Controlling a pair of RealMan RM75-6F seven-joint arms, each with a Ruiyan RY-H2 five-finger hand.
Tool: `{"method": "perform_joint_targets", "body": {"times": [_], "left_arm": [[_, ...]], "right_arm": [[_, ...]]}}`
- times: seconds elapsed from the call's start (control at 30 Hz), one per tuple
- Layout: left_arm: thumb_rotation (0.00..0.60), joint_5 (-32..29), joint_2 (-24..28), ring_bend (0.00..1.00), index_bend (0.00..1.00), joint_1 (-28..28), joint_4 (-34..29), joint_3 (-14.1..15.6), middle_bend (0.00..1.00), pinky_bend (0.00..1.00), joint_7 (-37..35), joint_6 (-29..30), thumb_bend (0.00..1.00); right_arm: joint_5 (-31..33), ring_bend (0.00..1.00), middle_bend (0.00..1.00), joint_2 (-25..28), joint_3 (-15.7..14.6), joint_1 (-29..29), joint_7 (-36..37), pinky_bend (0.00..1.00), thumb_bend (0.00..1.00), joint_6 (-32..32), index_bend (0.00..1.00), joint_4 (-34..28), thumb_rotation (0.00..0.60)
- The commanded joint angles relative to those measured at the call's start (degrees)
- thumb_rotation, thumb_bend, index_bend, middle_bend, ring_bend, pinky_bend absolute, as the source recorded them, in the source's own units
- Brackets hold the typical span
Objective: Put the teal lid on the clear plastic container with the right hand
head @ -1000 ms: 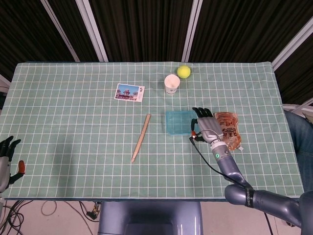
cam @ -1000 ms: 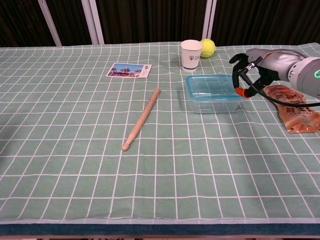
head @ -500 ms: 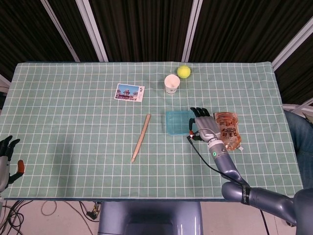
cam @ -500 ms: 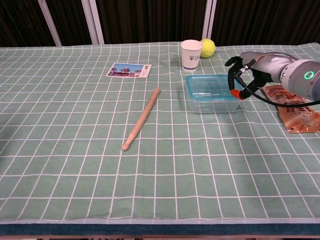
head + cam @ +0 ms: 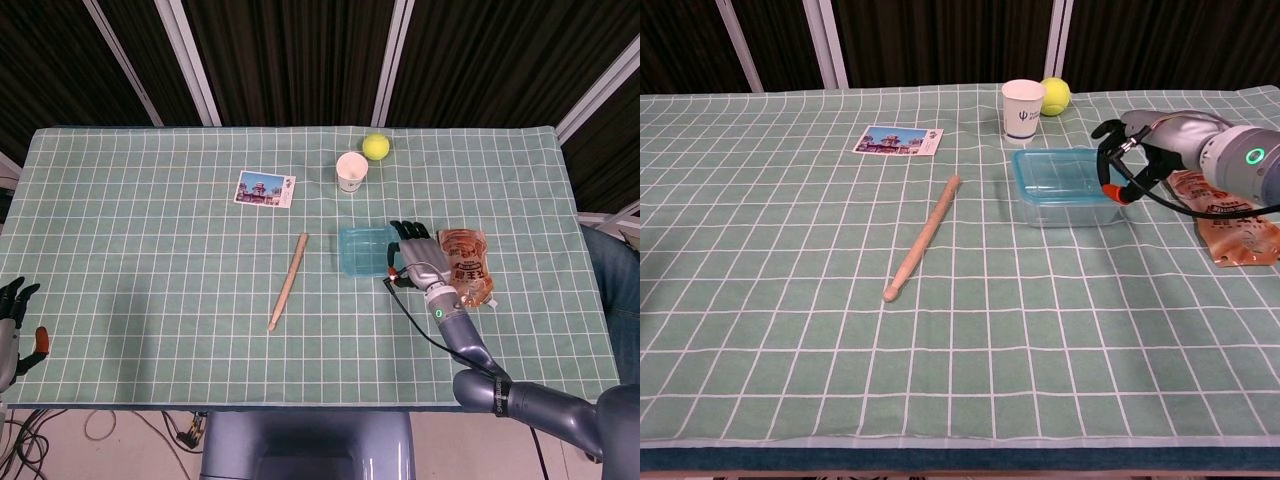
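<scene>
The teal lid point(image 5: 365, 243) point(image 5: 1062, 168) lies flat on top of the clear plastic container point(image 5: 1065, 210), right of the table's middle. My right hand point(image 5: 418, 255) point(image 5: 1135, 150) is at the container's right side with its fingers spread, the fingertips reaching over the lid's right edge. It grips nothing. My left hand point(image 5: 12, 325) hangs off the table's near left corner, fingers apart and empty; it shows only in the head view.
A paper cup point(image 5: 351, 171) point(image 5: 1023, 108) and a tennis ball point(image 5: 376, 146) stand behind the container. A snack packet point(image 5: 468, 262) point(image 5: 1230, 215) lies just right of my right hand. A wooden stick point(image 5: 288, 281) and a postcard point(image 5: 265, 188) lie to the left.
My right hand has edged slightly left, closer against the container's right side. The lid and container stay where they were, and the left hand has not moved.
</scene>
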Motion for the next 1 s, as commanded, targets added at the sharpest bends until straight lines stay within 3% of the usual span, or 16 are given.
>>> {"method": "perform_joint_targets", "body": {"times": [0.03, 1.0], "left_arm": [[0.600, -0.06, -0.01, 0.00, 0.11, -0.02, 0.02, -0.01, 0.00, 0.00, 0.04, -0.05, 0.57], [0.600, -0.37, -0.15, 0.00, 0.11, -0.01, -0.07, 0.05, 0.00, 0.00, 0.54, -0.11, 0.57]], "right_arm": [[-0.36, 0.00, 0.09, -0.14, -0.26, -0.07, 0.04, 0.00, 0.47, -0.13, 0.68, 0.37, 0.600], [0.96, 0.00, 0.09, 0.29, 1.61, 0.68, 0.85, 0.00, 0.47, -1.67, 0.69, 3.25, 0.600]]}}
